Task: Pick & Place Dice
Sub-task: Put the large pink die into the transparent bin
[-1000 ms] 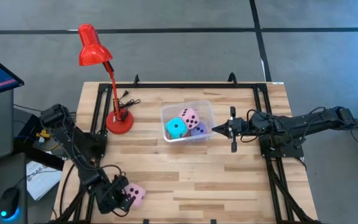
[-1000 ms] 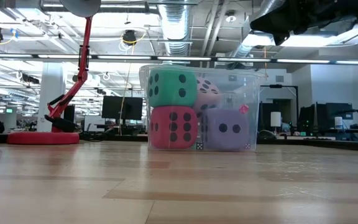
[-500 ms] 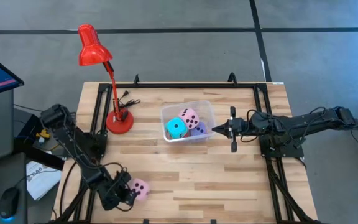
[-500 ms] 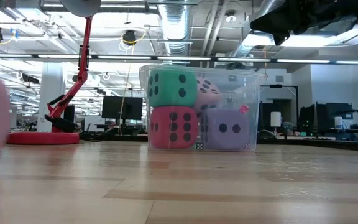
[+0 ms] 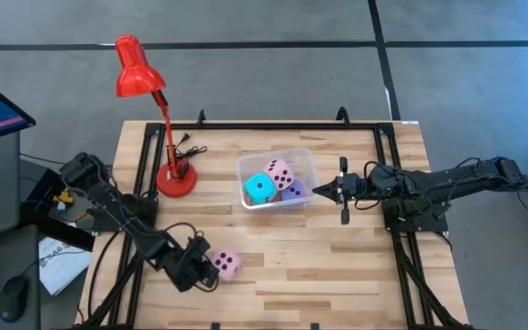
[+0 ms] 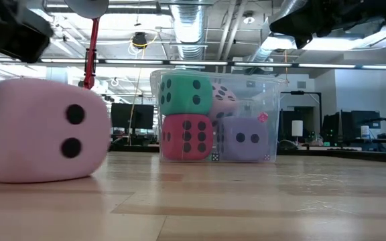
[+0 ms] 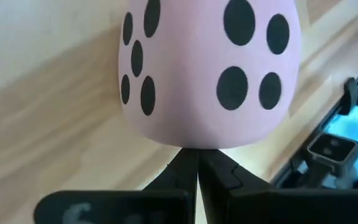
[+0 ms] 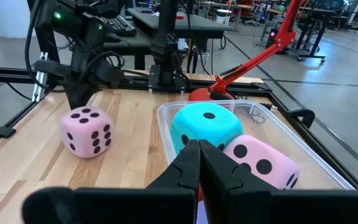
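Your left claw, fingers closed, touches the loose pink die at seven o'clock.
The right claw, closed and empty, sits beside the bin; bare tabletop lies between die and bin.

Light: bright and even, from ceiling strip lights above the room.
Shadows: soft and short under the pink die just ahead of the left gripper's fingers.
Glare: pale sheen on the table.
Blur: pink die soft, close to the low camera.

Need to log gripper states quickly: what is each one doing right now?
Left gripper: shut, holding nothing, tips against the pink die on the table.
Right gripper: shut, empty, beside the bin.
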Robot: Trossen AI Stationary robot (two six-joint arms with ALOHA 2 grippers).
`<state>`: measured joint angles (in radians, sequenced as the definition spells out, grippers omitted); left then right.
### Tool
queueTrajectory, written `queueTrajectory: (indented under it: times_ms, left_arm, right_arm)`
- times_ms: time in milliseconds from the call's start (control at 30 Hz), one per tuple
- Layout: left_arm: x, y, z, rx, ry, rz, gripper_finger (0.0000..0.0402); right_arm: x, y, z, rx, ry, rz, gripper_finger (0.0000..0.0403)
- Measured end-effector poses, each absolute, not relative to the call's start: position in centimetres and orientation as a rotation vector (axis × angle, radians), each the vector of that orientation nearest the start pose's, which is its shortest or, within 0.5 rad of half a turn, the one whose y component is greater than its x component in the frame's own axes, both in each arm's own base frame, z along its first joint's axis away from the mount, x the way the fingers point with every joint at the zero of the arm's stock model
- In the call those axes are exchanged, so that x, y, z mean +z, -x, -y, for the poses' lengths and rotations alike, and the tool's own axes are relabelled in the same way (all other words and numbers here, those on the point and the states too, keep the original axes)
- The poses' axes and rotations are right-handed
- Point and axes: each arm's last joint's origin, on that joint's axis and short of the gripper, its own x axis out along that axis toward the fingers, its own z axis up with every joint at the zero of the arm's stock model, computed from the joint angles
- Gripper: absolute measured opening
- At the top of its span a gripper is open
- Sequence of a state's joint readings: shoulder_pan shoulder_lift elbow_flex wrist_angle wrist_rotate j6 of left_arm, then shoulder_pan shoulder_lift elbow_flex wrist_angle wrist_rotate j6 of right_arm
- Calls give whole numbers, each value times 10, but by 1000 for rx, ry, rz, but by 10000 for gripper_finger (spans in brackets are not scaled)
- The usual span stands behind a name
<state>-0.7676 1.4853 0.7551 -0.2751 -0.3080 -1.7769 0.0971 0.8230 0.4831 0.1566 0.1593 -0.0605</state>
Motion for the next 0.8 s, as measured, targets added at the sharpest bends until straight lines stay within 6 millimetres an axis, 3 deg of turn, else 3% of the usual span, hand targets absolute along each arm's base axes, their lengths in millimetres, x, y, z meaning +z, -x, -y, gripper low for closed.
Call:
queueTrajectory:
  times_ms: [433, 800]
  left_arm:
    - [138, -234, 168, 402, 987, -949, 0]
    - [154, -234, 164, 354, 1020, -928, 0]
  right_arm:
    - [255, -186, -14, -57, 83, -180, 0]
    - [255, -186, -14, -57, 83, -180, 0]
